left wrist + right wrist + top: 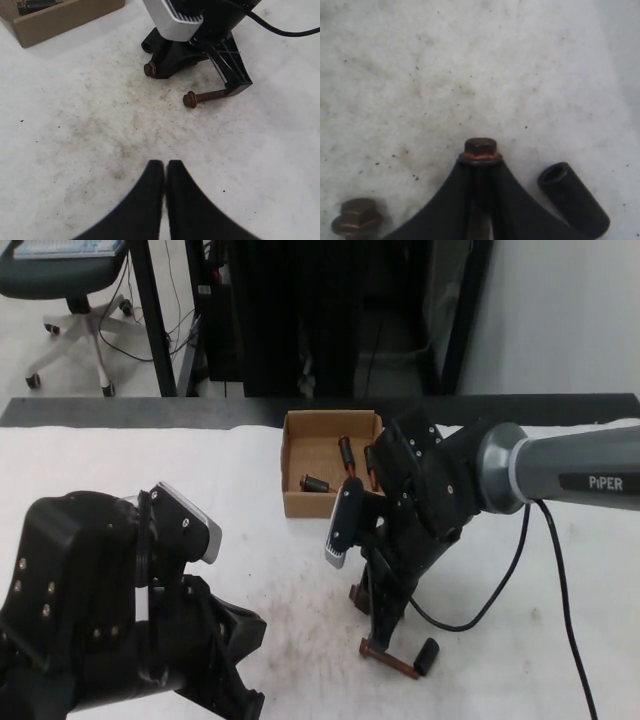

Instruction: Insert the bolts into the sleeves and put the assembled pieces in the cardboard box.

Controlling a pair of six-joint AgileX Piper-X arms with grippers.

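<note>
Right wrist view: my right gripper (480, 167) pinches a bolt (480, 148).
I grip its shank for mating with the nearby sleeve (575, 202); my left gripper (165, 169) waits, fingers pressed together.

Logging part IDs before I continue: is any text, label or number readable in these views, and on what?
On the right arm's grey link: white lettering, a maker's mark only, not quoted here.
On the cardboard box, the bolt and the sleeve: no print to be seen.

Left fingers (148, 200) pressed together, bolt (205, 96) beyond
</note>
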